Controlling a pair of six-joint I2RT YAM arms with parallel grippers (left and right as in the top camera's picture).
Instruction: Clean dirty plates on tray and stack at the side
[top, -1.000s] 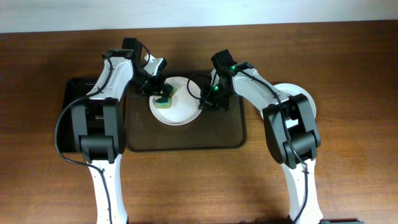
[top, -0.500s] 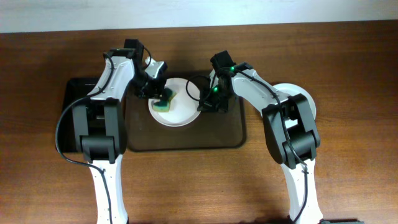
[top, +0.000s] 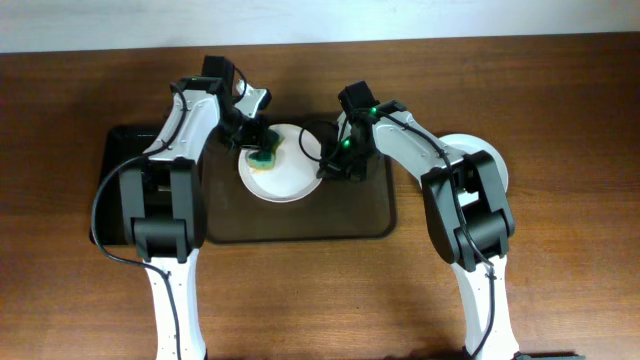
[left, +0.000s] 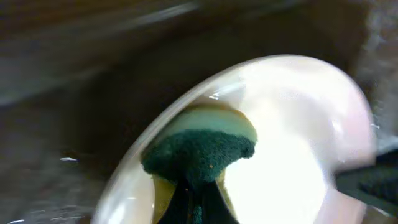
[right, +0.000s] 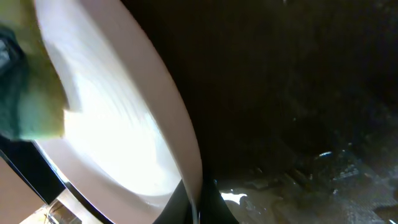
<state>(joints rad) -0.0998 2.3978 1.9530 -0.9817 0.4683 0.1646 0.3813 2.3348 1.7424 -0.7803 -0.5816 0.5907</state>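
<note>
A white plate (top: 288, 178) is held tilted over the back of the dark-brown tray (top: 300, 228). My right gripper (top: 333, 166) is shut on the plate's right rim; the rim shows between its fingers in the right wrist view (right: 186, 155). My left gripper (top: 258, 147) is shut on a green-and-yellow sponge (top: 265, 157) and presses it on the plate's upper left part. The sponge (left: 199, 152) and the plate (left: 298, 143) fill about half of the left wrist view. Another white plate (top: 492, 160) lies on the table to the right, partly hidden by my right arm. The pale blue-green plate is out of view.
A smaller black tray (top: 118, 160) lies on the table to the left of the brown tray, partly under my left arm. The wooden table (top: 320, 300) extends in front of both trays.
My left gripper has moved the sponge a little up and right on the plate. The right gripper and the plate have hardly moved.
</note>
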